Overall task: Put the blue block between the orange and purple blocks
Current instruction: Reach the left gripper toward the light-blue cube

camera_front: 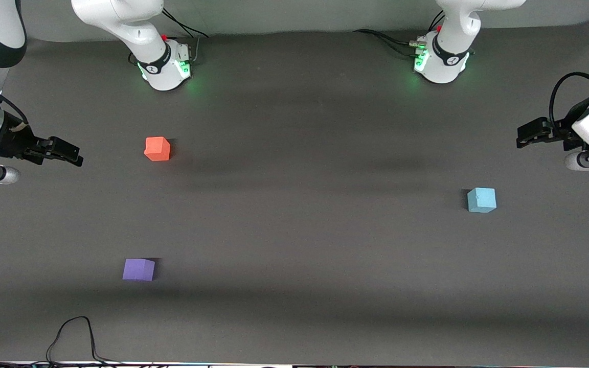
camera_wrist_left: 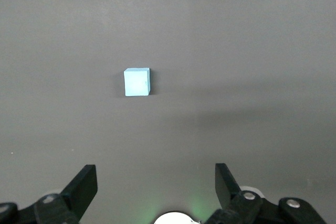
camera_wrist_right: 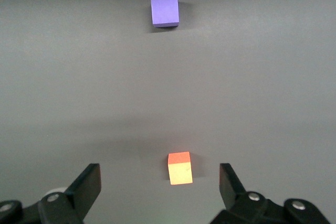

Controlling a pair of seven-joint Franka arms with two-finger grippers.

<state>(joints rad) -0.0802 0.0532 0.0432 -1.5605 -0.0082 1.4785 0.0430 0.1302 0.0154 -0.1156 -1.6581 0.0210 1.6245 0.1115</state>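
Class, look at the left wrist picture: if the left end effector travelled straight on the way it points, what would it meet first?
Probably the blue block. It lies alone on the table ahead of the open left end effector, slightly off its centre line, so the fingers might pass beside it; depth is unclear.

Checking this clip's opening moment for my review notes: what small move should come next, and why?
Probably the left gripper, open and empty at its end of the table, should descend toward the small light-blue matte cube. That cube sits alone near it, apart from the orange-red matte cube and the violet-purple matte cube, whose gap is unfilled. The right gripper waits open near the orange-red one.
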